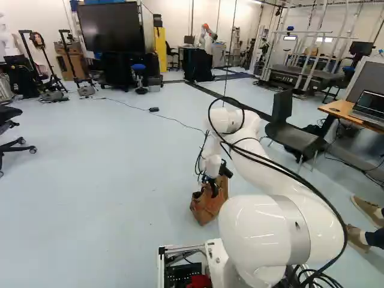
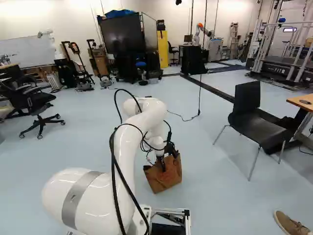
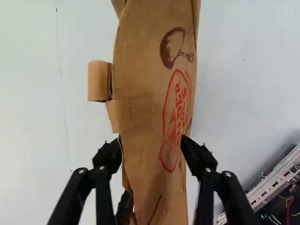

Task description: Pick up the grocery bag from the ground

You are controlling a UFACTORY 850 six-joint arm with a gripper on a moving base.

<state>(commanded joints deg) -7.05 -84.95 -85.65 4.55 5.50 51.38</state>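
Brown grocery bag point(image 2: 164, 175) on the floor point(image 1: 108, 198) just ahead of the base, under the black gripper point(image 3: 151, 140). Jaws released, set wide around the bag; firm contact on both sides not clear. Possible slip or tear while lifting, from a shallow pinch on loose material; possible snag on the side strap point(image 3: 129, 112); possible tipping from an uneven push. Smooth, pale blue surface below. Around: black chair point(image 2: 254, 115) at the right of the right base view, large dark screen point(image 2: 123, 35) and yellow cabinet point(image 2: 163, 49) farther back.
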